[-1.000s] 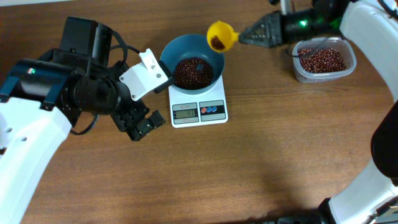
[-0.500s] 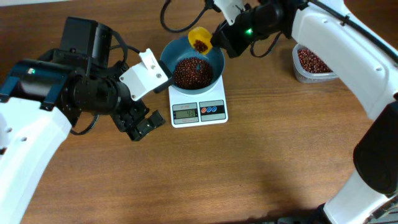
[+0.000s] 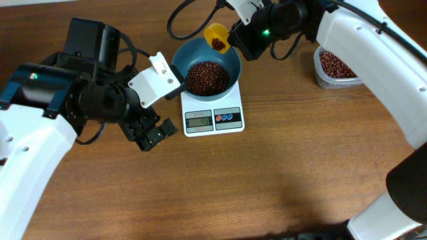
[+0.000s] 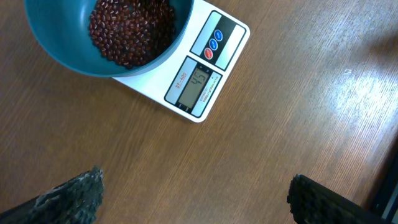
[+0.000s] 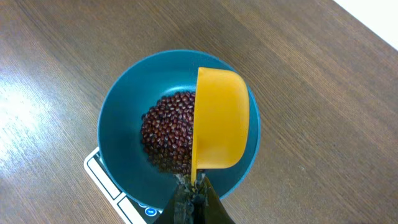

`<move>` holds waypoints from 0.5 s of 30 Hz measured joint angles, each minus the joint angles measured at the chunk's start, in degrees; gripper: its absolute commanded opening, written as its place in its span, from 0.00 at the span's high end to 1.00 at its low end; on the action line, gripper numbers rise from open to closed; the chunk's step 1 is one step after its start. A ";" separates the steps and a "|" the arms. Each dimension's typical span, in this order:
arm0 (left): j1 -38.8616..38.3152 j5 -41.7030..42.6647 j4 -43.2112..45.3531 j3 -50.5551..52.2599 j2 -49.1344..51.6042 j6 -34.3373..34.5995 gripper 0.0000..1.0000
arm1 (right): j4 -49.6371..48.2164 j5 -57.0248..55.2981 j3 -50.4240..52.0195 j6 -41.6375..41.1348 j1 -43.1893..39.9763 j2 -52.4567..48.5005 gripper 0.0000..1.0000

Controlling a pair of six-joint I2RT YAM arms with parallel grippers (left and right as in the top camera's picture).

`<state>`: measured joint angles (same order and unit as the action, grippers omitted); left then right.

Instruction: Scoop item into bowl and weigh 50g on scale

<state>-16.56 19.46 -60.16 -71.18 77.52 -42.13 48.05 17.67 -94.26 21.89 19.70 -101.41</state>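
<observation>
The teal bowl sits on the white scale and holds a heap of red-brown beans. The display reads about 45. My right gripper is shut on the handle of a yellow scoop, tilted over the bowl's far rim with a few beans in it. In the right wrist view the scoop hangs sideways over the bowl and its beans. My left gripper is open and empty above the table left of the scale; its fingertips show at the wrist view's bottom.
A clear plastic tub with more beans stands at the back right, partly hidden by my right arm. My left arm's white wrist block sits close to the bowl's left rim. Brown wooden table all around.
My right gripper moved the yellow scoop a little left over the bowl's far rim and has tilted it further. The left arm has not moved.
</observation>
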 measured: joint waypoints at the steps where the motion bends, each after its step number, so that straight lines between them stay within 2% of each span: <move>1: 0.00 -0.02 0.02 0.00 0.02 0.00 0.01 | 0.37 -1.25 -0.15 0.02 0.48 0.00 0.96; 15: 0.00 -0.02 0.02 0.00 0.00 -0.02 0.01 | 0.50 -4.57 -0.22 0.42 2.10 0.00 0.96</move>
<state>-16.56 19.44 -60.14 -71.18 77.52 -42.15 48.56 13.10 -94.48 22.31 21.80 -101.41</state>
